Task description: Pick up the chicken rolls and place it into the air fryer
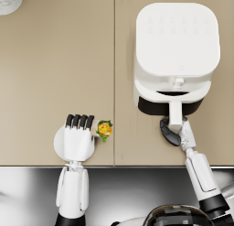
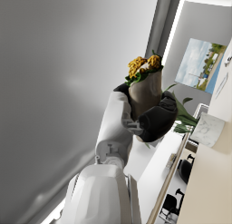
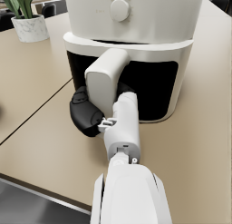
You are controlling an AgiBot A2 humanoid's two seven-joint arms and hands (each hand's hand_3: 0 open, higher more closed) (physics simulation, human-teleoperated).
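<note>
A tan surface (image 1: 55, 60) fills the head view, split by a thin dark seam running front to back, with a dark glossy strip along its near edge. A potted plant in a white marbled pot (image 3: 31, 27) stands on it. Grey walls and a framed landscape picture (image 2: 199, 66) show behind.

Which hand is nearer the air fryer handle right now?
Right. The right hand grips the air fryer handle; the left hand is well off to the side, holding the chicken roll over the plate.
</note>
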